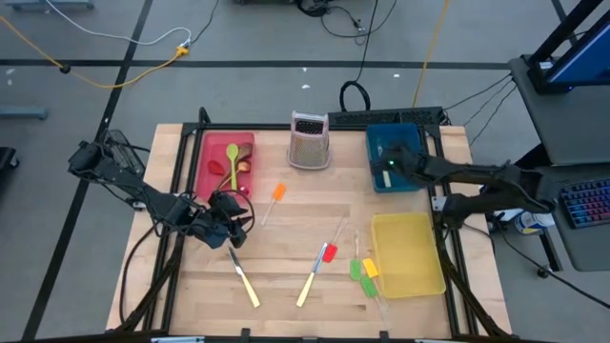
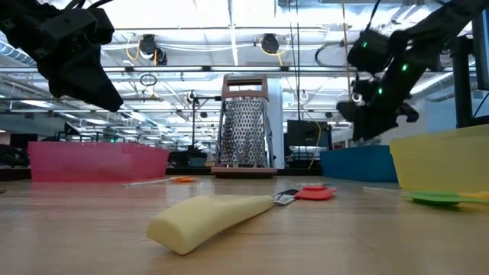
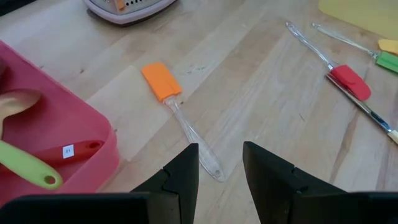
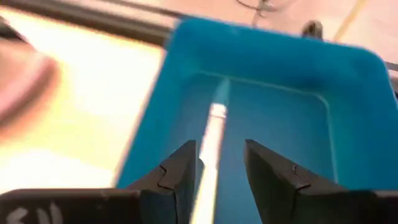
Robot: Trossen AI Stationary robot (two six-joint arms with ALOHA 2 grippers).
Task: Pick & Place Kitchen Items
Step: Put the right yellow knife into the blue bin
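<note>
Spoons lay in the red tray [image 1: 205, 152]; the right gripper [image 4: 217, 177], fingers spread, released a knife [image 4: 211, 146] into the blue tray [image 1: 416, 133]; the left gripper [image 3: 221, 174], fingers apart and empty, faced the orange spatula [image 3: 163, 82]; several utensils remained.

A cream-handled knife [image 4: 211, 146] lies lengthwise just ahead of the right gripper [image 4: 216, 163]; an orange-headed, clear-handled spatula [image 3: 177, 106] lies flat before the left gripper [image 3: 219, 167].

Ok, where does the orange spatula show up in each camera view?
High view: the orange spatula lies at table centre, just right of the red tray.
Low view: only a thin orange sliver on the tabletop, left of the grater.
Left wrist view: ahead of the open left tool, head at.
Right wrist view: not in it.
Shared landmark: the grater, beyond the spatula's head.
</note>
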